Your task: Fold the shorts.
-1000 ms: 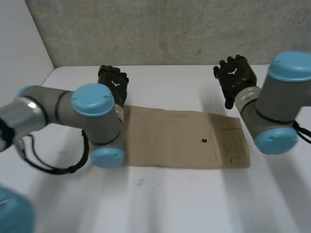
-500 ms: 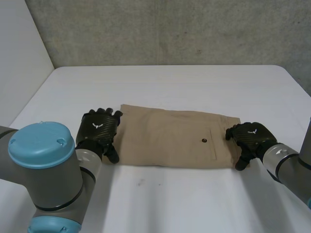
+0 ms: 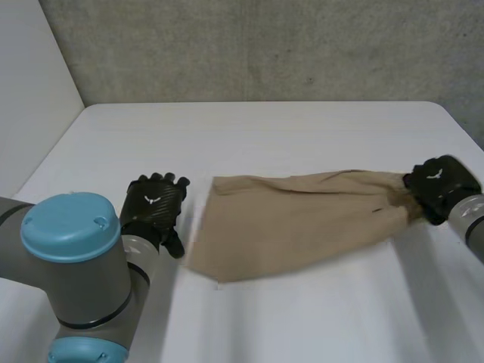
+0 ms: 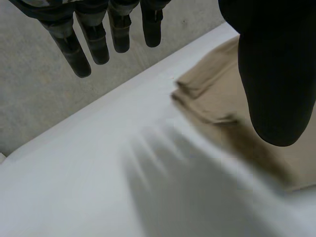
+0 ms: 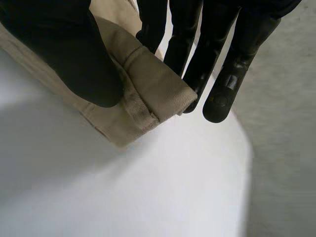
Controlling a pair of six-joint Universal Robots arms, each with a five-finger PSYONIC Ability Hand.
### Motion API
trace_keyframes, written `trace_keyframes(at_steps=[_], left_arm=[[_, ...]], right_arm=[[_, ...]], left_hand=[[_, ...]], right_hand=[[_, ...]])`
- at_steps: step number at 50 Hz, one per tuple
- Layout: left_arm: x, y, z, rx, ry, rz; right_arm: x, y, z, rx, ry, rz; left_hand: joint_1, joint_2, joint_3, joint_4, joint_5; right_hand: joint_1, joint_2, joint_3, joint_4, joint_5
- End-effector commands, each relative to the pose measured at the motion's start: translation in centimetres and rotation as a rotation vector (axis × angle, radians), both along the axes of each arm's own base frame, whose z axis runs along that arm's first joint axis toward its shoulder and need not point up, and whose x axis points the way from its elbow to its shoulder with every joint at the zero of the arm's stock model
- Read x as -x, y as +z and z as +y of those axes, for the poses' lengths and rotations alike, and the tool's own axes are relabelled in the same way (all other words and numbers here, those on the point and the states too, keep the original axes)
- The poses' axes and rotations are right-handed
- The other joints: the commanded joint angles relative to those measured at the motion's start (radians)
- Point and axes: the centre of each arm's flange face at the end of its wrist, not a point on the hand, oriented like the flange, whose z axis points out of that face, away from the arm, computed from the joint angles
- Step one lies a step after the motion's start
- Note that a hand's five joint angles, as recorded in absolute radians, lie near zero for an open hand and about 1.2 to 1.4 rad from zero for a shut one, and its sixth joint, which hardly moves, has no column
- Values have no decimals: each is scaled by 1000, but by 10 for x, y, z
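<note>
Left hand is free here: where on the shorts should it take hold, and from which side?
The free end beside the left hand, likely its near corner. The shorts lie spread on the table there, while the right hand pinches the far end bunched. Come in low from the left, fingers under the edge, thumb on top.

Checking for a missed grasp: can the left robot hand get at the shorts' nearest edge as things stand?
Probably yes. The left robot hand is open just beside the shorts, with just a strip of table between them; the right robot hand pinches the opposite end.
</note>
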Motion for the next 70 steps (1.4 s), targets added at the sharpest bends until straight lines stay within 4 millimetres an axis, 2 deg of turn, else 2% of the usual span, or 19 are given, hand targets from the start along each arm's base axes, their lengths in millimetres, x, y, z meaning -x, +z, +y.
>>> trace_keyframes(at_steps=[1, 3, 6, 11, 15, 16, 19, 20, 25, 30, 34, 37, 42, 49, 54, 61, 64, 68, 70], left_arm=[[-1, 8, 1, 18, 1, 13], [-1, 9, 1, 21, 1, 15], [-2, 9, 2, 21, 2, 14], [-3, 10, 1, 22, 7, 15], [-3, 10, 0, 24, 9, 16], [-3, 10, 0, 23, 9, 18], [-2, 14, -2, 34, 10, 23], [-2, 15, -3, 37, 10, 26], [2, 28, -7, 80, 6, 51], [12, 42, -16, 131, -8, 96], [27, 47, -23, 167, -32, 125], [50, 44, -22, 180, -79, 142], [82, 24, -20, 131, -142, 116], [90, -11, -10, -55, -157, 11], [82, -36, -4, -191, -131, -47], [79, -34, 0, -224, -140, -73], [81, -21, -2, -194, -145, -53], [83, 12, -6, -130, -145, 5], [79, 38, -7, -80, -140, 46]], right_arm=[[-30, 28, 0, 164, 79, 271], [-69, 41, 15, 235, 200, 258], [-105, 47, 34, 280, 330, 231], [-178, 23, 97, 263, 722, 177], [-204, -7, 134, 191, 925, 147], [-205, -12, 138, 175, 947, 145], [-205, -20, 140, 127, 944, 137], [-204, -18, 140, 119, 938, 126], [-200, 5, 134, 24, 852, -85], [-159, 61, 79, -130, 537, -580], [-138, 68, 56, -220, 388, -800], [-131, 63, 48, -232, 348, -800], [-126, 28, 39, -298, 303, -693], [-126, -22, 31, -423, 264, -580], [-125, -41, 29, -469, 238, -501], [-116, -37, 22, -416, 210, -378], [-117, -28, 23, -383, 218, -370], [-119, 5, 22, -293, 236, -403], [-120, 36, 22, -212, 239, -450]], left_hand=[[-16, -32, -40, -30, -49], [-16, -32, -40, -30, -49], [-16, -32, -40, -30, -49], [-16, -32, -40, -30, -49], [-16, -32, -40, -30, -49], [-16, -32, -40, -30, -49], [-16, -32, -40, -30, -49], [-16, -32, -40, -30, -49], [-16, -32, -40, -30, -49], [-16, -32, -40, -30, -49], [-10, -25, -34, -24, -42], [-7, -22, -31, -21, -39], [-7, -22, -31, -21, -39], [-10, -25, -34, -24, -42], [-10, -25, -34, -24, -42], [11, -5, -13, -3, -22], [11, -5, -13, -3, -21], [11, -5, -13, -3, -21], [8, -8, -16, -6, -24]], right_hand=[[455, 225, 244, 206, 259], [455, 225, 244, 206, 259], [455, 225, 244, 206, 259], [455, 225, 244, 206, 259], [455, 225, 244, 206, 259], [281, 52, 70, 33, 85], [-638, -868, -849, -887, -834], [-767, -997, -978, -1016, -963], [-767, -997, -978, -1016, -963], [-767, -997, -978, -1016, -963], [-767, -997, -978, -1016, -963], [-767, -997, -978, -1016, -963], [-767, -997, -978, -1016, -963], [-767, -997, -978, -1016, -963], [-767, -997, -978, -1016, -963], [-767, -997, -978, -1016, -963], [-767, -997, -978, -1016, -963], [-767, -997, -978, -1016, -963], [-767, -997, -978, -1016, -963]])
